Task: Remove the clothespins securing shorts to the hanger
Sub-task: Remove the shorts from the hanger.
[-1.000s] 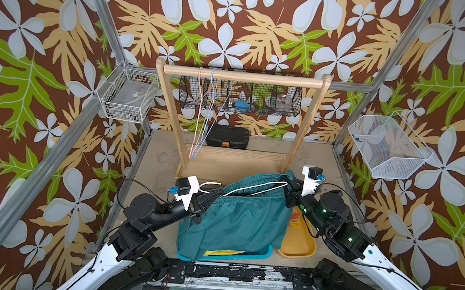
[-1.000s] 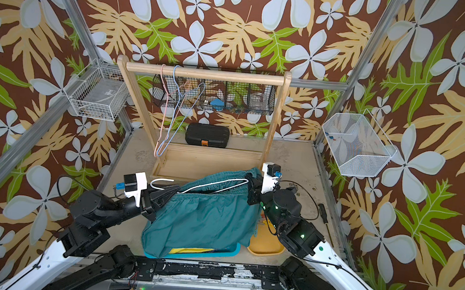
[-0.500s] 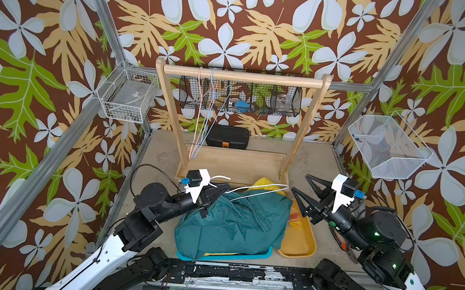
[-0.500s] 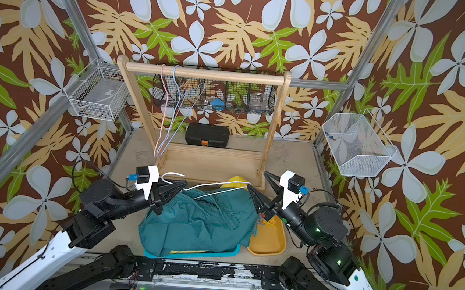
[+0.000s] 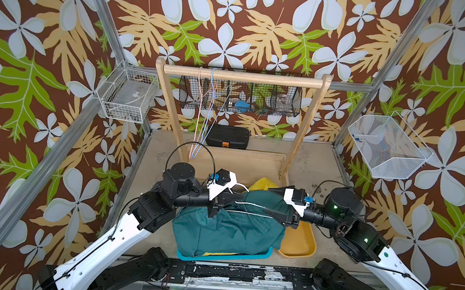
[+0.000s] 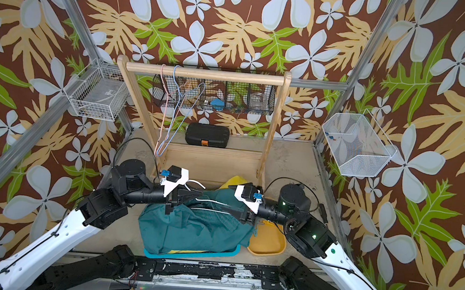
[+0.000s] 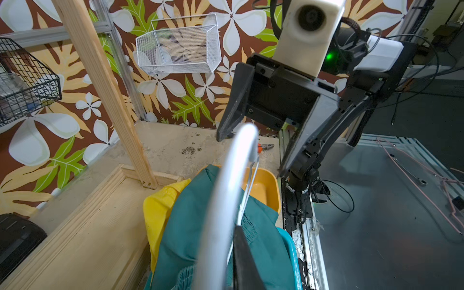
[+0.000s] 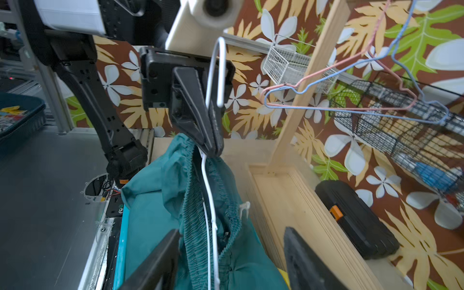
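The teal shorts (image 5: 228, 229) (image 6: 192, 226) (image 8: 155, 208) are slumped over a teal tray, their gathered waistband off the right end of the white wire hanger (image 5: 249, 205) (image 8: 208, 190). My left gripper (image 5: 239, 198) (image 6: 198, 193) (image 7: 231, 263) is shut on the hanger below its hook. At the hanger's other end my right gripper (image 5: 269, 201) (image 6: 234, 204) (image 8: 231, 261) is open, with its fingers on either side of the waistband and wire, touching neither. Yellow shorts (image 5: 262, 182) (image 7: 158, 208) lie behind the teal ones. The clothespins are out of view.
A wooden rack (image 5: 244, 75) holds pink and blue empty hangers (image 5: 204, 115). A black case (image 5: 227, 137) sits behind its base. A yellow tray (image 5: 299, 240) is under my right wrist, beside the teal tray (image 5: 226, 255). Orange-handled pliers (image 7: 266, 147) lie on the floor. Wire baskets (image 5: 388, 145) (image 5: 128, 96) hang on the side walls.
My right gripper left the hanger's end, swung out to the right and opened, then came back to straddle the waistband. The left gripper shifted toward the right one, and the shorts sagged lower.
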Motion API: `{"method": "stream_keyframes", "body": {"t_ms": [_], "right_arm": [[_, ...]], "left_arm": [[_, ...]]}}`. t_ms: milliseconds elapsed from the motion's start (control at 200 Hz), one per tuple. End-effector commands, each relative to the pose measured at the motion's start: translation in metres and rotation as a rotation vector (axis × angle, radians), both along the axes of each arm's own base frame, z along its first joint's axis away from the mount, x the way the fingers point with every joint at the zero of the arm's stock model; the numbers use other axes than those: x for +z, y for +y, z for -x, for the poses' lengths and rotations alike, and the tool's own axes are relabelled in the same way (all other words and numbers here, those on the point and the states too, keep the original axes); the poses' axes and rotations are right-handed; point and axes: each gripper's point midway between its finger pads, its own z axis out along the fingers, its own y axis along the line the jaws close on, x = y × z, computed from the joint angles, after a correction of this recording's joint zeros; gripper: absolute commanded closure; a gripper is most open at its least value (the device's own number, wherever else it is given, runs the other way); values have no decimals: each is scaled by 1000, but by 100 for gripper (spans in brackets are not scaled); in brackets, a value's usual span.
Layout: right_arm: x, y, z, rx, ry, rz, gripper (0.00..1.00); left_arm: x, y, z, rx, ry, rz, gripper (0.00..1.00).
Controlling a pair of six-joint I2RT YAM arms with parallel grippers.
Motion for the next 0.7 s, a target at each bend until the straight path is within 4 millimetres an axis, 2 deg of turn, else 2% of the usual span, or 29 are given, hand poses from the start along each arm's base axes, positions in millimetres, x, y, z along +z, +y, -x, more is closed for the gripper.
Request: {"method": "stream_keyframes", "body": {"t_ms": [0,135,260,425,570,691], "right_arm": [[-10,14,7,123,-9,58,35],[-36,27,4,183,77,133,36],[-33,25,5,169,40,79,36],[-37,24,14,193,78,77,42],[-64,28,1,113,152,177,46],[-70,28,-6,70,170,167,49]], "left_arm": [[-8,0,5,-30,1,-33,100],[-14,1,4,-22,3,-40,100],[-13,3,1,4,-11,-40,100],[-12,6,-3,31,-25,-42,100],[-9,7,-5,47,-44,-38,100],[-6,8,-4,43,-57,-23,100]]}}
